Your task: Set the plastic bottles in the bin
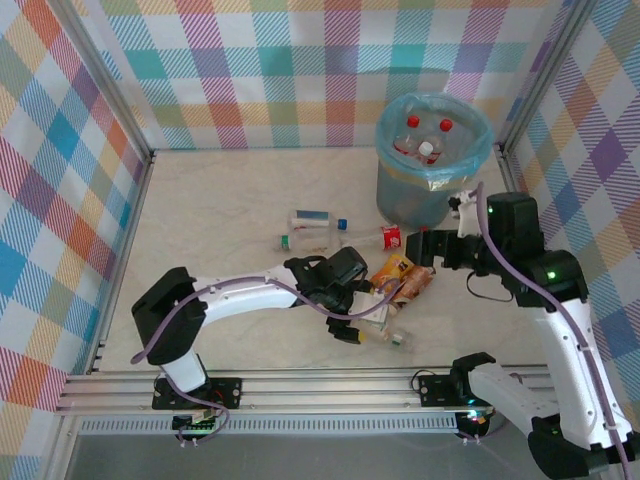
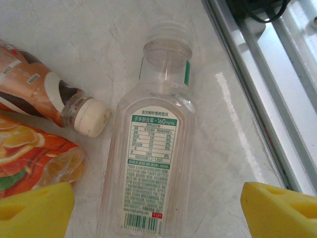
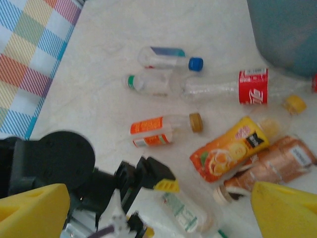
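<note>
Left gripper (image 2: 157,210) is poised over its target, a clear capless bottle (image 2: 148,163). The bottle lies flat on the table (image 2: 74,39), mouth toward the top of the left wrist frame, green-and-white label facing up. The yellow fingers (image 2: 34,210) stand wide apart in the bottom corners with the bottle's lower body between them, and no contact is visible. Just left of it lie a brown bottle (image 2: 34,91) with a cream cap and an orange juice bottle (image 2: 29,153), close by but seemingly not touching it.

How will it handle? It looks empty, so it should be light. The walls look thin and likely to dent under a hard squeeze, and with no cap there is no trapped air to stiffen it. The plastic is smooth and probably a bit slick, so it may roll or skid if one pad arrives first. The best bet is a gentle close across the labelled mid-body, where the sides look flatter. The shoulder below the neck is the stiffer fallback.

In the top view, the bin (image 1: 410,200) sits upper right, right beside the pile at centre, with red-capped bottles (image 1: 446,124) already inside. The right gripper (image 3: 157,208) hovers near a red-label bottle (image 3: 237,89), its own fingers (image 3: 285,208) spread and empty.
</note>
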Controlling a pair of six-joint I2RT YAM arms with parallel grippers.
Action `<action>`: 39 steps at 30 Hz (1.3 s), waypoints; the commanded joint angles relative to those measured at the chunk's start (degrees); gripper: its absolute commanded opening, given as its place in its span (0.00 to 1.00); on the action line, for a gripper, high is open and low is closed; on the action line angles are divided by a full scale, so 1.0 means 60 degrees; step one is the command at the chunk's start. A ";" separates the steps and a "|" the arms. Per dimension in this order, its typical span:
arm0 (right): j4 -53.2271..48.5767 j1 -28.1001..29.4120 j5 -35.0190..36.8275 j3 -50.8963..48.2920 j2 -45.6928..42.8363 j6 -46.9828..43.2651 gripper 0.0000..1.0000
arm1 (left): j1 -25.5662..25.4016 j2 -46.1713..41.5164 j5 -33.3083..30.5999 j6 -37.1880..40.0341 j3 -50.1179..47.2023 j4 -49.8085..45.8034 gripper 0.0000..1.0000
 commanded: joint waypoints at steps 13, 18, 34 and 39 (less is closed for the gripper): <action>-0.0952 0.0029 0.0509 -0.0046 -0.0292 -0.0473 0.95 | -0.0103 0.1606 0.0089 0.0697 0.0949 -0.0695 0.73; -0.0963 0.0037 0.0540 -0.0041 -0.0268 -0.0534 0.95 | -0.0103 0.1742 -0.0045 0.0881 0.1083 -0.1154 0.69; -0.1015 0.0034 0.0672 0.1286 0.0031 -0.0502 0.94 | 0.0165 -0.0497 -0.0066 -0.0189 0.0140 -0.0047 0.53; -0.0538 0.0037 0.0473 0.2198 0.0297 -0.0134 0.94 | 0.0415 -0.2291 -0.0349 -0.1627 -0.0486 0.1436 0.53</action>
